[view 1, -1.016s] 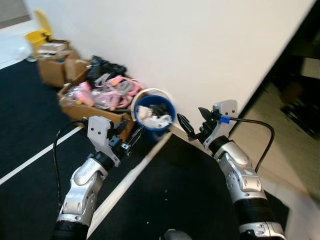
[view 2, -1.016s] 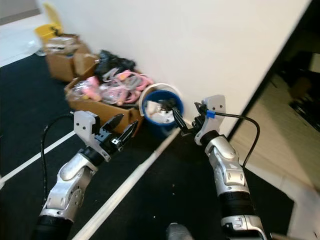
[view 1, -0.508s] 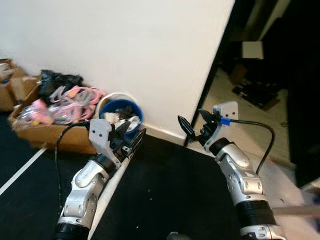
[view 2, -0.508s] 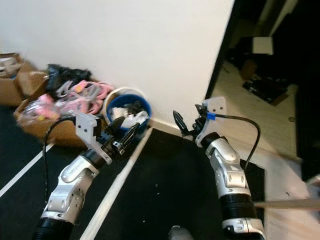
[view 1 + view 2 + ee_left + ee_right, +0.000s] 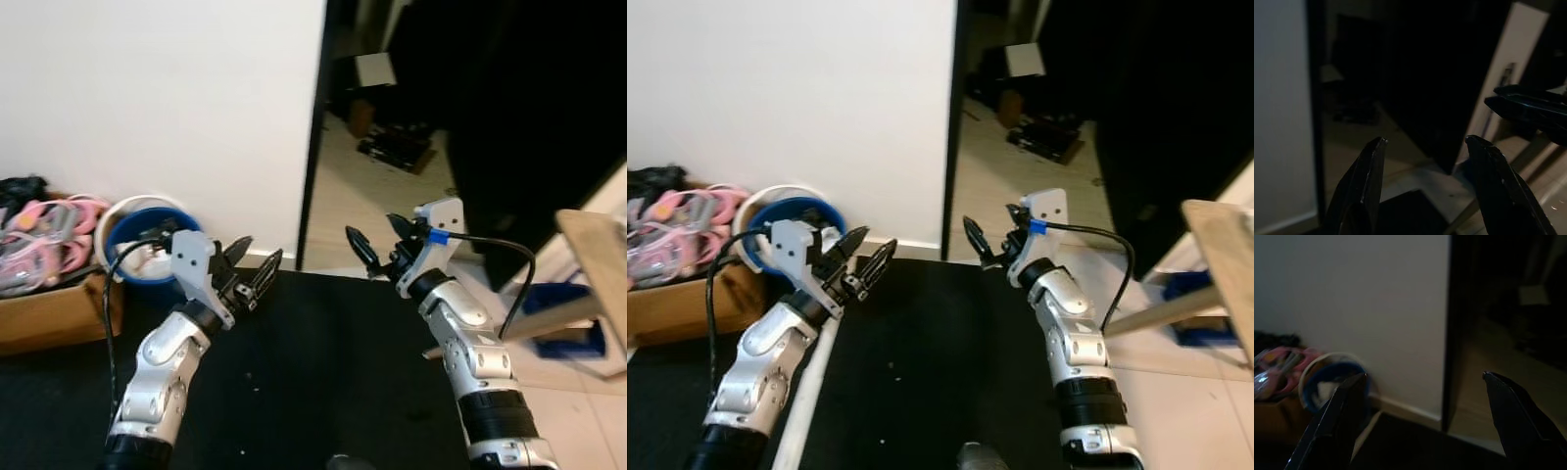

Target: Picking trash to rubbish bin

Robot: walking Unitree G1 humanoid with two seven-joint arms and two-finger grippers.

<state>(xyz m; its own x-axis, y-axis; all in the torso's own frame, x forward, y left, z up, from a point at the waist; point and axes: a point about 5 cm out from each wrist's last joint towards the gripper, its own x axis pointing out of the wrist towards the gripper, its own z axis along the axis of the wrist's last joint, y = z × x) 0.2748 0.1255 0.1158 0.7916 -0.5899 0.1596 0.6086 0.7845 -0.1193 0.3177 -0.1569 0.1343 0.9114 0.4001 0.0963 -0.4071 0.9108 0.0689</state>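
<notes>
A blue rubbish bin [image 5: 142,245] with a white rim and crumpled white trash inside stands against the white wall at the left. My left gripper [image 5: 255,266] is open and empty, raised over the black floor mat just right of the bin. My right gripper [image 5: 377,239] is open and empty too, held up near the dark doorway. In the right wrist view the bin [image 5: 1332,382] appears partly behind the left black finger. The left wrist view looks along its fingers [image 5: 1364,186] toward the dark room.
A cardboard box [image 5: 54,308] heaped with pink and clear clutter sits left of the bin. A black floor mat [image 5: 313,382] lies below the arms. A doorway [image 5: 382,127] leads to a beige floor with dark objects. A wooden table edge [image 5: 593,255] and a blue item [image 5: 549,304] are at the right.
The camera has swung to the right: bin and box have slid to the left edge, and the doorway and wooden table have come into view. Both grippers stay open and empty.
</notes>
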